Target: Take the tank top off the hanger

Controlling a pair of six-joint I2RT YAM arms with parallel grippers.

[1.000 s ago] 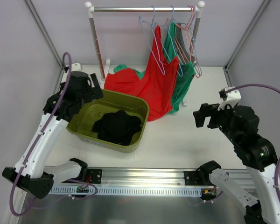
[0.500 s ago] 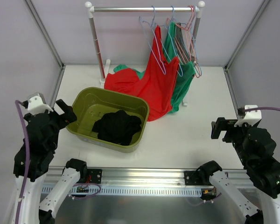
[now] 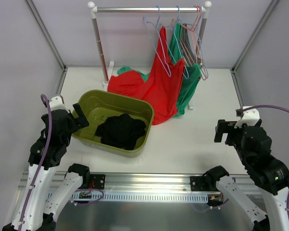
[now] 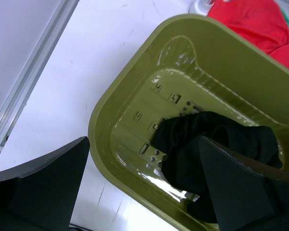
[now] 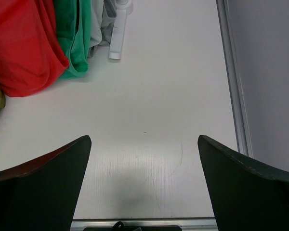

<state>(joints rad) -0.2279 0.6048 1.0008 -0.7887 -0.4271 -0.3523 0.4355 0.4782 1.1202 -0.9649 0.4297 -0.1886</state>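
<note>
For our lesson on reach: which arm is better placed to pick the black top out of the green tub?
Left. The left fingers, open, hang beside the tub, the black top just ahead; the right fingers hang over the table, well off the tub's other side.

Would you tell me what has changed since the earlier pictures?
The left gripper drew back from over the far-left corner of the green tub to its left side; the right gripper retreated toward its base. Both are open, holding nothing. The tank top in the tub and the red top and green top on the rail stayed put.
</note>
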